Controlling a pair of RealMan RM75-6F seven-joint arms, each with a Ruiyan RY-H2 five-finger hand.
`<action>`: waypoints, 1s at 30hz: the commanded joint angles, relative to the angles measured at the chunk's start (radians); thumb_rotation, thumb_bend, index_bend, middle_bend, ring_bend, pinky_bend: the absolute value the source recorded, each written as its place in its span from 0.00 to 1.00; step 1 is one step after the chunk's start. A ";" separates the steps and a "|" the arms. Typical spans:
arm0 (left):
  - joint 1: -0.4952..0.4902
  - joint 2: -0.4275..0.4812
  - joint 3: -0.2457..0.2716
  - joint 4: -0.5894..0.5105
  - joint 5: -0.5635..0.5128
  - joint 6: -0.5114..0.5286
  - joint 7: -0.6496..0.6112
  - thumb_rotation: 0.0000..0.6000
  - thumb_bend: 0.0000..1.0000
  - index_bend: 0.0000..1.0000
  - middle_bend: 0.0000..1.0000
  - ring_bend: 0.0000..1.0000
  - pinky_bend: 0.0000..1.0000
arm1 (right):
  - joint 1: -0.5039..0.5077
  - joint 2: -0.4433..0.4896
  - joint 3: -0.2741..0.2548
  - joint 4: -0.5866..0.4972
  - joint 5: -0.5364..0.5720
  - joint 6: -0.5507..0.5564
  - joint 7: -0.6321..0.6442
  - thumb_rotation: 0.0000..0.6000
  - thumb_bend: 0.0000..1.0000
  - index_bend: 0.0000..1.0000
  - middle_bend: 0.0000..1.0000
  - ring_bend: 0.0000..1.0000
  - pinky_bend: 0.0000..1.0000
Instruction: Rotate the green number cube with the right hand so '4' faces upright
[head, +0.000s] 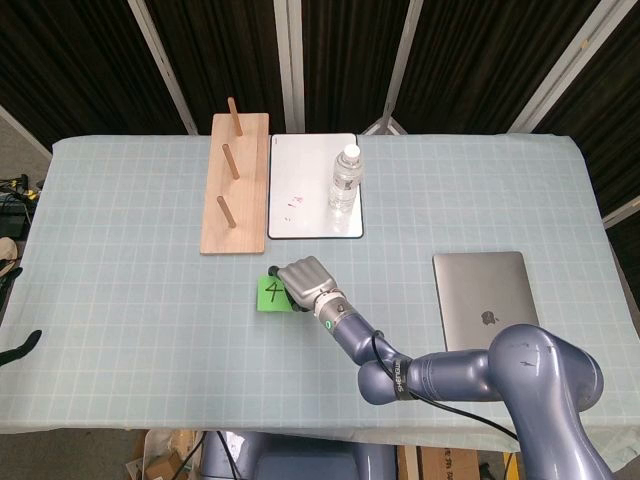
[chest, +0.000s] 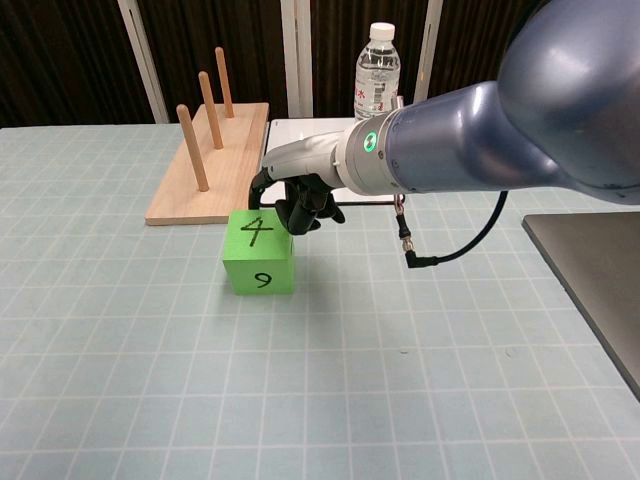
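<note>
The green number cube (head: 270, 293) (chest: 258, 252) sits flat on the table just in front of the wooden peg board. Its top face shows a '4', and in the chest view its front face shows a '9'. My right hand (head: 305, 278) (chest: 303, 200) is at the cube's upper right back edge. Its fingers are curled in and touch that edge without wrapping around the cube. The cube's right side is partly hidden behind the hand in the head view. My left hand's fingers show at the left edge of the head view.
A wooden peg board (head: 234, 185) (chest: 205, 160) with three pegs stands behind the cube. Beside it lies a whiteboard (head: 313, 185) carrying a water bottle (head: 345, 178) (chest: 377, 85). A closed laptop (head: 480, 295) lies at the right. A black cable (chest: 450, 240) hangs from my right forearm.
</note>
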 joint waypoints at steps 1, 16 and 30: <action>0.000 0.000 0.000 0.001 -0.001 0.000 0.000 1.00 0.31 0.12 0.00 0.00 0.00 | -0.001 -0.003 0.004 -0.003 0.000 0.016 -0.006 1.00 0.87 0.23 0.84 0.81 0.67; -0.003 0.000 -0.002 0.000 -0.005 -0.005 0.001 1.00 0.31 0.12 0.00 0.00 0.00 | -0.090 0.146 0.048 -0.170 0.025 0.230 -0.050 1.00 0.81 0.16 0.47 0.52 0.55; 0.004 -0.015 0.004 -0.005 0.005 0.013 0.030 1.00 0.31 0.12 0.00 0.00 0.00 | -0.371 0.585 -0.060 -0.464 -0.122 0.405 0.034 1.00 0.56 0.09 0.07 0.12 0.27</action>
